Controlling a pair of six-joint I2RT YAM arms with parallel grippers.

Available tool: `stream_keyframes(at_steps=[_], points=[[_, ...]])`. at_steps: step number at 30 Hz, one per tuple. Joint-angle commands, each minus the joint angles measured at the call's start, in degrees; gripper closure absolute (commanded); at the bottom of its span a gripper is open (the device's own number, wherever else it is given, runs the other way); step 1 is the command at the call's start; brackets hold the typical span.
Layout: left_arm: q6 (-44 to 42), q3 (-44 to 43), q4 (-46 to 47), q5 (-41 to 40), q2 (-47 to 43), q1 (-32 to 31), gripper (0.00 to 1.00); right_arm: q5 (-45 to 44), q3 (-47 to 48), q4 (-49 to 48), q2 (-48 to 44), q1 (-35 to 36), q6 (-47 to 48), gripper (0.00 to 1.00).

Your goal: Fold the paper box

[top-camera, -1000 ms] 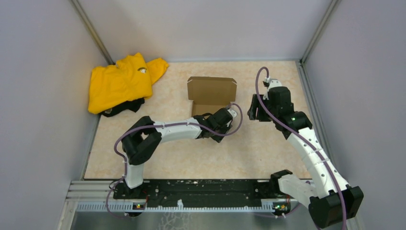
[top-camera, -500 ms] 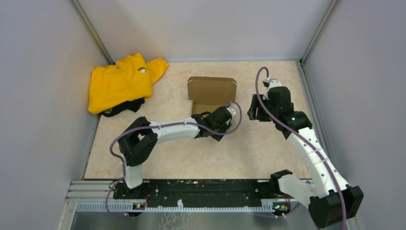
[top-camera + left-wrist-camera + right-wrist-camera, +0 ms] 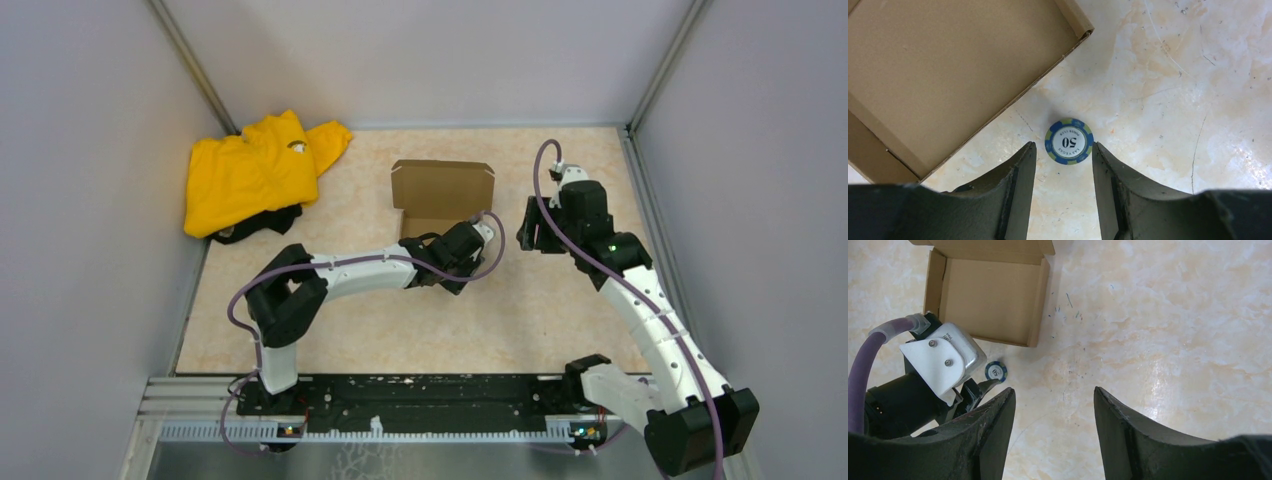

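Note:
The brown paper box (image 3: 441, 197) stands open on the table with its lid flap up at the back; it also shows in the left wrist view (image 3: 943, 75) and the right wrist view (image 3: 988, 297). My left gripper (image 3: 1063, 150) is open and empty, low over the table beside the box's near right corner, its tips on either side of a blue poker chip (image 3: 1069, 141) marked 50 that lies flat on the table. The chip also shows in the right wrist view (image 3: 996, 371). My right gripper (image 3: 1054, 395) is open and empty, above the table to the right of the box.
A yellow garment (image 3: 255, 172) lies crumpled at the back left over something dark. Grey walls close the table on three sides. The left arm (image 3: 350, 272) stretches across the table's middle to the box.
The left arm's elbow has shifted slightly left; the box and the right arm have not moved.

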State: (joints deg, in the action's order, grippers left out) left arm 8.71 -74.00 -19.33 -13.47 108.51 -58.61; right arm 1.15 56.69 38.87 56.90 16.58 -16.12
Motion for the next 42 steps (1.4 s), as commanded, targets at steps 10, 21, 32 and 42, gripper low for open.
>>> stream_keyframes(at_steps=[10,21,32,42], points=[[-0.34,0.75,1.8,1.06,-0.9,0.34,0.47,-0.41,-0.22,-2.91,-0.35,-0.32,0.04,0.42],[-0.23,2.63,3.26,1.37,0.39,0.34,0.45,-0.54,-0.2,-2.95,-0.04,-0.4,0.21,0.41],[-0.53,3.21,5.12,2.08,2.52,0.34,0.4,-0.5,-0.32,-3.03,0.14,-0.41,0.46,0.41],[-0.54,3.43,5.16,2.33,3.31,0.34,0.4,-0.08,-0.67,-3.3,0.14,-0.69,0.56,0.41]])
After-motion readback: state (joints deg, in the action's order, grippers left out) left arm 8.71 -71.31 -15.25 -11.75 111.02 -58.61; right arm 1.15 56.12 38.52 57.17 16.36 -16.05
